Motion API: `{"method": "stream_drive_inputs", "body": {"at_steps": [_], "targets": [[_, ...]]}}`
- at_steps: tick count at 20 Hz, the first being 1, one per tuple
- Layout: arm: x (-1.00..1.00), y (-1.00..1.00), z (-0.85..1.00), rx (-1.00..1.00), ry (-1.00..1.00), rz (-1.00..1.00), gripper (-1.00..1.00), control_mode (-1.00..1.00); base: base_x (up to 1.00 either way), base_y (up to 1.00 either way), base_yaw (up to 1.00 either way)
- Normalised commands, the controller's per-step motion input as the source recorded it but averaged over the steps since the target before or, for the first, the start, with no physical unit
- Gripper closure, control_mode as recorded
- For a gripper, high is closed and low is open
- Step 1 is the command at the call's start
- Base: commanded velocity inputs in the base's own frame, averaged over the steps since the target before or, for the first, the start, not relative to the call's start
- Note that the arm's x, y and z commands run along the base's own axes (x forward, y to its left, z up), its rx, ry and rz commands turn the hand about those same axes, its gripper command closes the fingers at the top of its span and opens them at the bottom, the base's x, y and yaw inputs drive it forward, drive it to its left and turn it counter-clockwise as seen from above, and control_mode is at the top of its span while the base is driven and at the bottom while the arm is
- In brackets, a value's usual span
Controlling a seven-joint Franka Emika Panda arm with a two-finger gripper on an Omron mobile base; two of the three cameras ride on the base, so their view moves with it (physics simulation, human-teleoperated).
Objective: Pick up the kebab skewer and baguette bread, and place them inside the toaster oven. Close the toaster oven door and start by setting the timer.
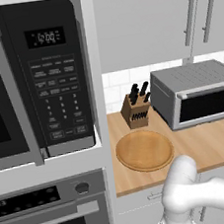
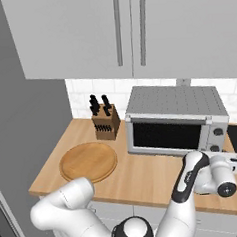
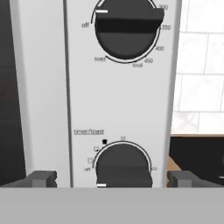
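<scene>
Before timer knob (image 3: 123,166), gripper (image 3: 112,178) spread, door (image 2: 167,135) closed

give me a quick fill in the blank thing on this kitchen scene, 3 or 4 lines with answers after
1. The toaster oven door is ____.
2. In the hand view, the gripper has its fingertips on either side of the knob labelled ____.
3. The gripper's jaws stand ____.
4. Between the round wooden board and the toaster oven stands a ____ block.

Missing words: closed; timer/toast; open; knife
</scene>
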Motion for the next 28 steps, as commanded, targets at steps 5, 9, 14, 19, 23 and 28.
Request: {"method": "stream_drive_inputs", "body": {"at_steps": [5, 9, 14, 19, 23, 28], "targets": [[0.03, -0.03, 0.00, 0.00, 0.00, 0.00, -1.00, -1.00, 0.00, 0.00, 0.00], [0.03, -0.01, 0.00, 0.00, 0.00, 0.00, -1.00, -1.00, 0.00, 0.00, 0.00], [0.01, 0.00, 0.00, 0.00, 0.00, 0.00, -1.00, -1.00, 0.00, 0.00, 0.00], [0.00, 0.00, 0.00, 0.00, 0.00, 0.00, 1.00, -1.00, 0.00, 0.00, 0.00], [0.00, 0.00, 0.00, 0.00, 0.00, 0.00, 1.00, -1.00, 0.00, 0.00, 0.00], [0.00, 0.00, 0.00, 0.01, 0.00, 0.00, 1.00, -1.00, 0.00, 0.00, 0.00]]}}
